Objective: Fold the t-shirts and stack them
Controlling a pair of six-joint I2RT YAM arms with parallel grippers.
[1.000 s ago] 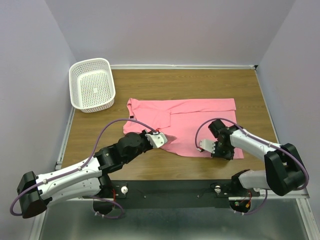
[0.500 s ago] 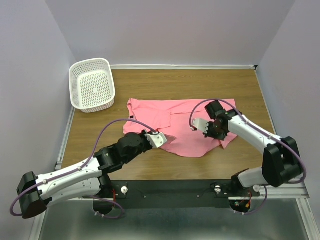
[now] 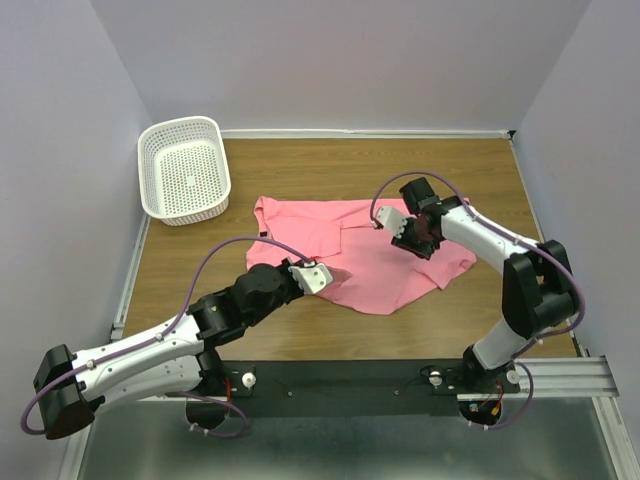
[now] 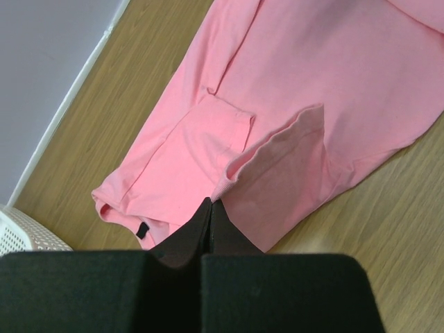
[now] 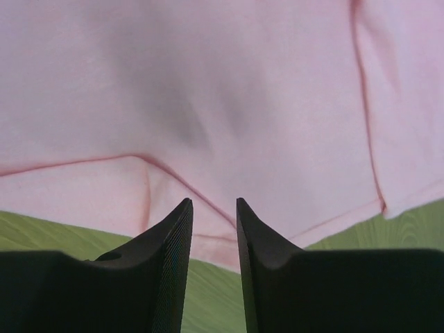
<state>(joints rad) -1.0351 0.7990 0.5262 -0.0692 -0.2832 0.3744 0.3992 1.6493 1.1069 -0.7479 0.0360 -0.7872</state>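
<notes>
A salmon-pink t-shirt point(image 3: 365, 270) lies spread on the wooden table, its near right part folded over toward the middle. My left gripper point(image 3: 313, 276) is at the shirt's near left edge, shut on a raised flap of fabric point(image 4: 277, 149); in the left wrist view the left gripper point(image 4: 210, 203) has its jaws pressed together at the hem. A small dark label point(image 4: 142, 231) shows beside it. My right gripper point(image 3: 398, 230) hovers over the shirt's right half. In the right wrist view the right gripper point(image 5: 214, 202) is open, with nothing between the jaws and pink t-shirt fabric point(image 5: 243, 83) beyond them.
A white perforated basket point(image 3: 150, 180) stands at the back left of the table, its corner point(image 4: 21, 236) visible in the left wrist view. Bare wood point(image 3: 500, 180) surrounds the shirt. Purple walls close in the table on three sides.
The right gripper carried the shirt's near right corner up and toward the middle, folding it over, then opened and let go. The left arm has not moved.
</notes>
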